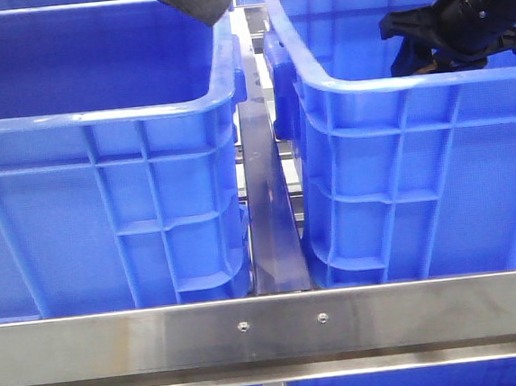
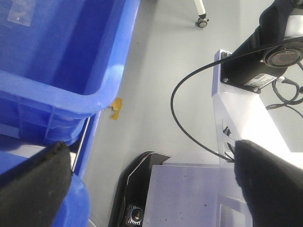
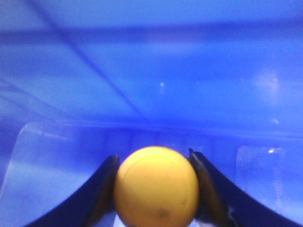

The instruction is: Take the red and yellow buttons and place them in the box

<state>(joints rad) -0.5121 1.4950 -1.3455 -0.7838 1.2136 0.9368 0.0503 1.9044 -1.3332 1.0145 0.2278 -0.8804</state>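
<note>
Two big blue crates sit side by side on a steel frame, and the right-hand one, the box (image 1: 389, 145), is where everything is happening. The other crate (image 1: 102, 170) stands just left of the box, with a steel rail (image 1: 269, 210) running between them and a steel crossbar (image 1: 270, 327) along their near side. The right arm (image 1: 472, 7) reaches down over the box's far right corner, its black body inside the rim. Deep within the box's blue walls, the right end effector (image 3: 156, 187) is closed on an orange-yellow button (image 3: 156, 187), its two dark fingers (image 3: 97, 194) pressed against either side of the domed cap. The left end effector (image 2: 151, 184) hangs out beyond the other crate, away from the box, over grey floor, its black pads (image 2: 33, 184) spread wide with nothing between them.
</note>
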